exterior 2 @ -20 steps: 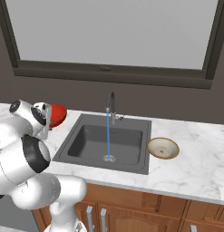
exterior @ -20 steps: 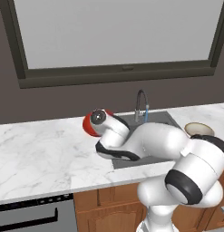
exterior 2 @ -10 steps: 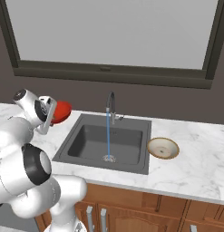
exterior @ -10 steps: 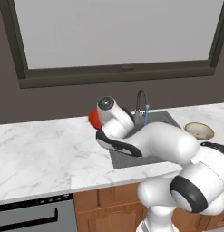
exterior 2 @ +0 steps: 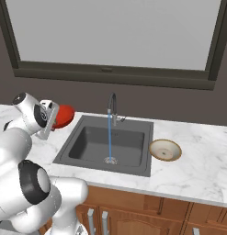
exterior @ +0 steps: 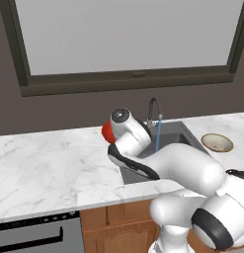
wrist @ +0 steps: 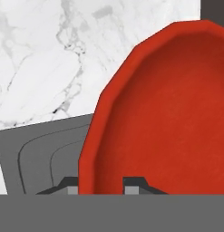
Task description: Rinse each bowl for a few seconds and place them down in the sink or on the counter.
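While the fingers point(wrist: 102, 183) pinch the glossy red round bowl's point(wrist: 163, 113) rim left of the running faucet point(exterior 2: 112, 106), nothing's rinsed yet; beige brown-rimmed bowl point(exterior 2: 165, 149) waits on the marble table point(exterior 2: 197, 160).

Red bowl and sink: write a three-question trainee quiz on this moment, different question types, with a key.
1. True or false: the end effector grips the red bowl by its rim.
2. Where does the beige bowl sit? A) in the sink B) on the counter right of the sink C) under the faucet
3. Fill in: water runs from the faucet down to the sink's ____.

Key: 1 true; 2 B; 3 drain.
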Available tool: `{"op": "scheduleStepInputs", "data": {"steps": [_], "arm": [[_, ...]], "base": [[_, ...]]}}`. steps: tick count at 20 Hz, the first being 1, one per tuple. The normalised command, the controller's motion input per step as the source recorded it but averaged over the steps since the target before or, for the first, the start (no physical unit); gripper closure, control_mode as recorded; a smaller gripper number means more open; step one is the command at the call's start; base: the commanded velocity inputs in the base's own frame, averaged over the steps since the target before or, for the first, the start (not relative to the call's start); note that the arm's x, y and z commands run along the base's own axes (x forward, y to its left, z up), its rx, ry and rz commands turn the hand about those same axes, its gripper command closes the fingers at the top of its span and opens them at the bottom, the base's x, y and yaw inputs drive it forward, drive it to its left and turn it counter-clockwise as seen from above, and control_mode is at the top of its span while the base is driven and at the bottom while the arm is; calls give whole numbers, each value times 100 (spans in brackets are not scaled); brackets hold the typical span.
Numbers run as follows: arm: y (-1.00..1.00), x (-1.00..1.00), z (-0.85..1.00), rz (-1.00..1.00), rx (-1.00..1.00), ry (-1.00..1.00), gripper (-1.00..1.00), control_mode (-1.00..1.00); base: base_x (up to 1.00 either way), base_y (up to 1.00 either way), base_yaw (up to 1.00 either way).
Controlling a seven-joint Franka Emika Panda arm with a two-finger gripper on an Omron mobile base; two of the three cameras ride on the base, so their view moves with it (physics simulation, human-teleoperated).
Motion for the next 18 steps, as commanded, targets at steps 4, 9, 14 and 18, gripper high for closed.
{"op": "scheduleStepInputs", "data": {"steps": [4, 9, 14, 18], "arm": [[-26, -2, 0, -3, 1, 0, 100, -100], [-31, 0, 0, -3, 3, 2, 100, -100], [-27, 0, -5, -2, 1, 3, 100, -100], [-18, 9, -8, -2, 0, 2, 100, -100]], "base": [[0, 0, 0], [0, 0, 0], [0, 0, 0], [0, 0, 0]]}}
